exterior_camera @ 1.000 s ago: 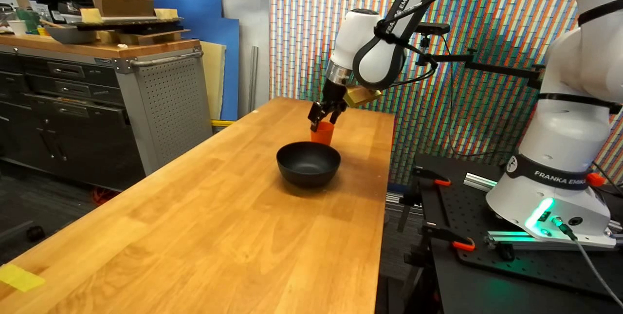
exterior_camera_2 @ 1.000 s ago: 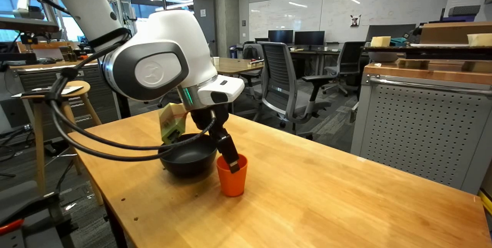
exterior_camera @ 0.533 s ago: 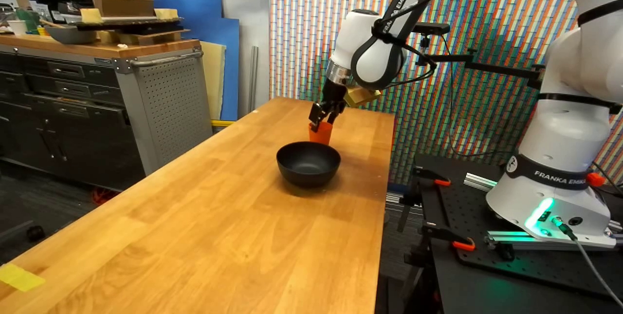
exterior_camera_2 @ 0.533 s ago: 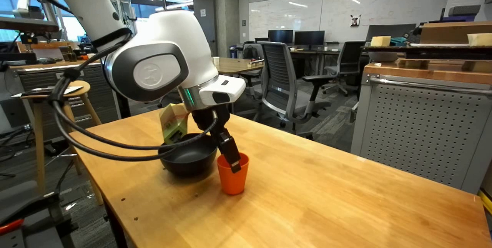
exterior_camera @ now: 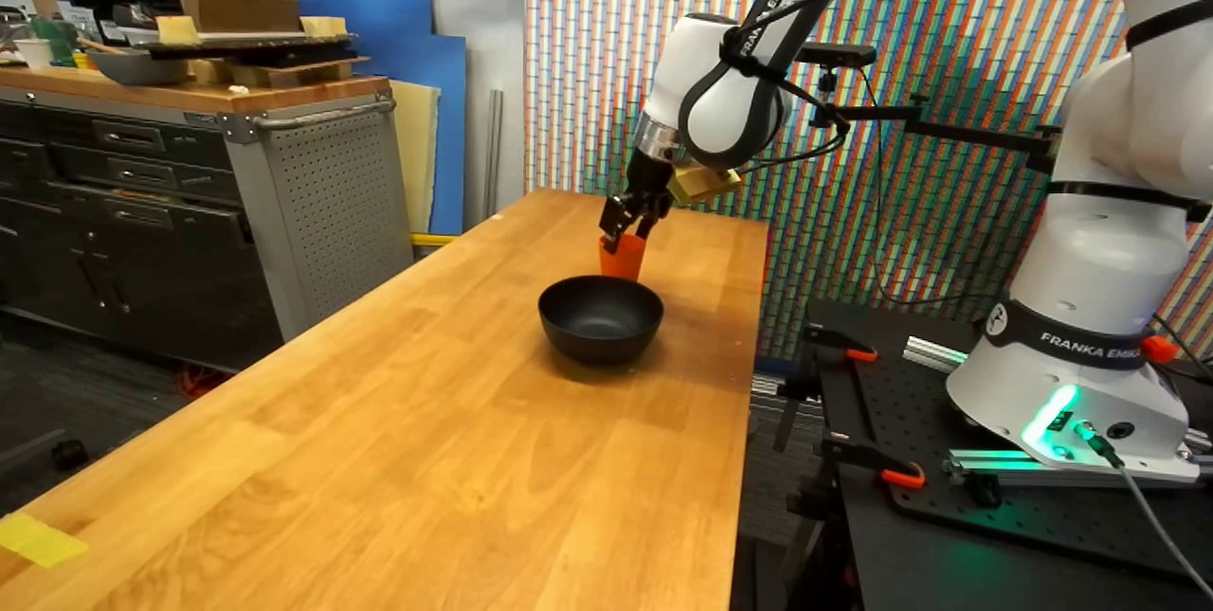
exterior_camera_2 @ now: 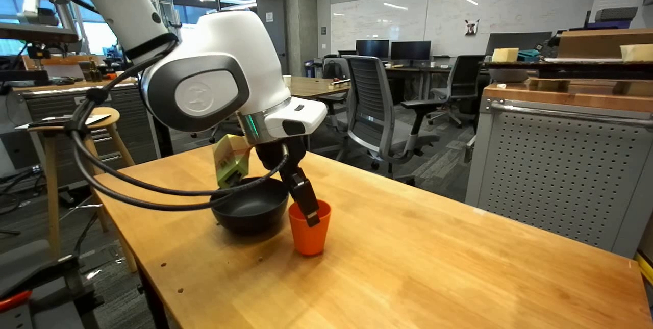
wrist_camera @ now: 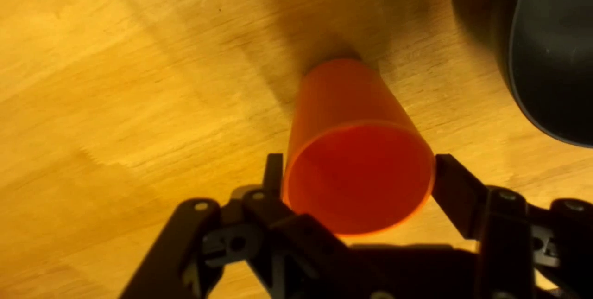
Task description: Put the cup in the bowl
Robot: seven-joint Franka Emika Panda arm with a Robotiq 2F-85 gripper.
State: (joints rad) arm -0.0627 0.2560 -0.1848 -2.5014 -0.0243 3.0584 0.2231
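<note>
Keeps the orange-red cup (exterior_camera_2: 309,239) at about the same height as in the earlier frame. Leaves the round black bowl (exterior_camera_2: 255,211) in the same spot on the wooden table (exterior_camera_2: 459,278).

Shows, from left to right in the wrist view, the table's grain, one dark finger (wrist_camera: 273,174) of the gripper (wrist_camera: 357,171), the mouth of the cup, the opposite finger, and then the bowl, cut off at the right edge. Holds the cup between both fingers, narrowed onto the outside of its walls near the rim. Keeps it upright, outside the bowl and near it. Leaves unclear, from these angles, any gap under the cup's base.

Starts at the left of an exterior view with a wooden stool (exterior_camera_2: 113,116) left of the table. Continues rightward past looping black cables (exterior_camera_2: 173,207) and the white arm (exterior_camera_2: 255,69) to the bowl. Arrives next at the cup, just to the right of the bowl. Goes on to a grey office chair (exterior_camera_2: 370,104) behind the table, and ends with a perforated grey cabinet (exterior_camera_2: 566,176) at far right.

Starts at the left of an exterior view with a strip of yellow tape (exterior_camera: 40,540) on the table. Moves right to the bowl, with the cup just behind its far rim, and ends at the arm's white base (exterior_camera: 1099,260), lit green below.
</note>
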